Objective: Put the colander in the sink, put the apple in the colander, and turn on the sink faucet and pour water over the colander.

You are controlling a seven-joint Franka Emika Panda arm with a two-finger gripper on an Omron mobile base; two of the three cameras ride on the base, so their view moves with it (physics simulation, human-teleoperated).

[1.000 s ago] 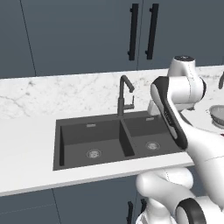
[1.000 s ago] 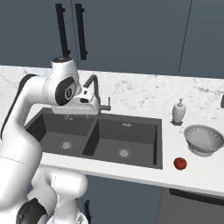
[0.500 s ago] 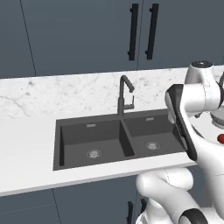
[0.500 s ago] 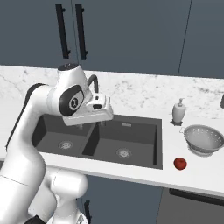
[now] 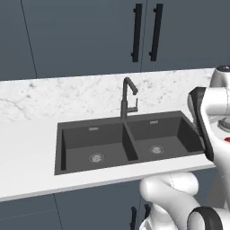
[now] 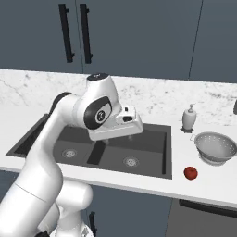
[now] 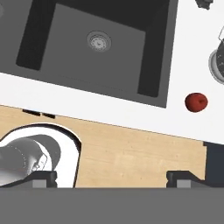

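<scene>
Arm has swung right since a second ago: then the hand sat over the left basin near the faucet, now it hangs over the right basin, closer to the counter's front edge. Nothing else moved.

Left to right in the right base view: sink [image 6: 159,152] with both basins bare, drains showing; hand above the divider and right basin; white pump bottle [image 6: 188,117] on the counter [image 6: 217,185] behind the sink's right corner; colander [image 6: 214,148] upright on the counter right of the sink, just in front of the bottle; apple [image 6: 190,173] on the counter in front of the colander, near it but apart, close to the front edge.

Left base view: faucet [image 5: 127,98] stands behind the divider, spout angled right.

Hand view: gripper [image 7: 112,177] looks straight down past the counter edge, fingertips [image 7: 183,176] spread wide, nothing between them. Apple and a sliver of the colander sit at that view's right side.
</scene>
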